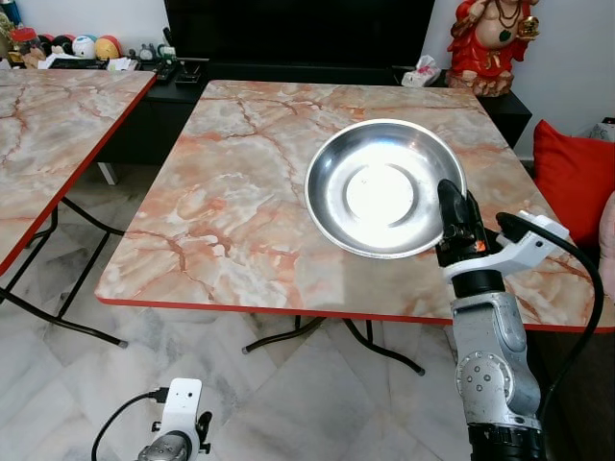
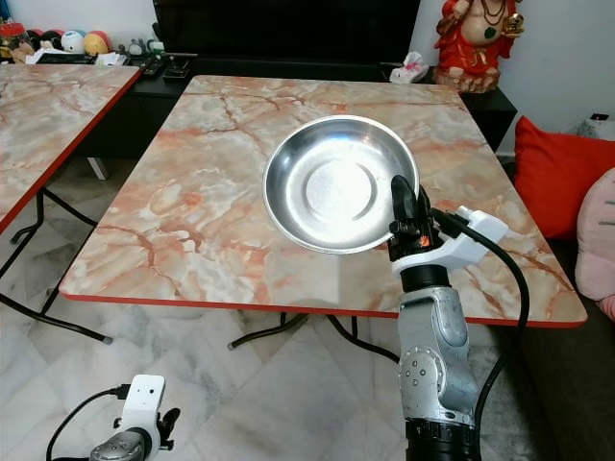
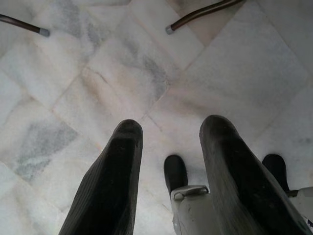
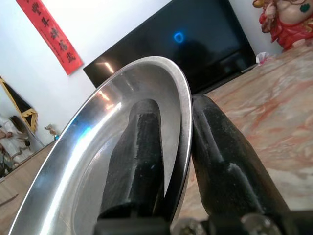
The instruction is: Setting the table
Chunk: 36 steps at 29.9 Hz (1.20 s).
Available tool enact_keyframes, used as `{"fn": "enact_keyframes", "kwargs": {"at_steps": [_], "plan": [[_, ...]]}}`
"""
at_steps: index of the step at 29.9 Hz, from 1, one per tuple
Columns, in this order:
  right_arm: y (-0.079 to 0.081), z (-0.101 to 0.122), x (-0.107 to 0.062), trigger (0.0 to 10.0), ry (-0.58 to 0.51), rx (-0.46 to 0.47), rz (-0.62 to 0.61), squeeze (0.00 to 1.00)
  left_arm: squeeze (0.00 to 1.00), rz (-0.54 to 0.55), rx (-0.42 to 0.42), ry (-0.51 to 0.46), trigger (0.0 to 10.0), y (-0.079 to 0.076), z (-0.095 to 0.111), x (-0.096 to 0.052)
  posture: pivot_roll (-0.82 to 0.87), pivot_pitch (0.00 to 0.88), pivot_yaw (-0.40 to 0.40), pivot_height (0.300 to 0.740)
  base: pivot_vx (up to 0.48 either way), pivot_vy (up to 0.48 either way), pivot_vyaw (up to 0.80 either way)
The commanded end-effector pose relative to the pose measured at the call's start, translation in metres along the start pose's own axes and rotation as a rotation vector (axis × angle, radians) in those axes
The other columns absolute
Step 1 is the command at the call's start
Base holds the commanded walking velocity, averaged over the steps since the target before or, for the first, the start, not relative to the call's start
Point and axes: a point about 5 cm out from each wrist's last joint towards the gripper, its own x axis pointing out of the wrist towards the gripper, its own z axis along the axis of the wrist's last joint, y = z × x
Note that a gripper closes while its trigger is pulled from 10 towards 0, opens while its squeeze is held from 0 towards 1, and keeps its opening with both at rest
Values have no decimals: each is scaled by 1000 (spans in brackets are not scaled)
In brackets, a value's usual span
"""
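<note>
A round steel plate [image 1: 380,187] hangs tilted over the right half of the marble-patterned table [image 1: 231,211]. My right gripper [image 1: 456,213] is shut on the plate's near rim, one finger inside the dish and one behind it, as the right wrist view shows at the rim [image 4: 182,122]. My left gripper [image 3: 168,147] hangs low at my side over the pale floor tiles, its two fingers apart with nothing between them.
A second marble table [image 1: 48,134] stands to the left with folding legs. A dark TV cabinet [image 1: 288,38] runs along the back wall, with a red statue [image 1: 490,43] at its right end. A red cushion [image 1: 577,173] lies on the right.
</note>
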Motion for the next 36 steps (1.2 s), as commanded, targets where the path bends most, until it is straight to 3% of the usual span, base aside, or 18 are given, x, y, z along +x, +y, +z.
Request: {"fn": "enact_keyframes", "kwargs": {"at_steps": [1,21,29,36], "plan": [[3,3,3,10000,-20,-2,5,0,0,5,-1,14,10000,2,-4,-1,-21,32,-16,740,262,0,0],[0,2,4,10000,-12,-11,-12,0,0,2,-3,4,10000,1,-1,0,-20,33,-13,740,318,0,0],[-1,1,3,10000,-11,-18,-23,0,0,-8,0,3,10000,1,0,0,-22,37,-9,740,0,0,0],[-15,3,-7,10000,30,-83,-116,0,0,-13,4,5,10000,1,0,0,-31,44,-2,740,0,0,0]]}}
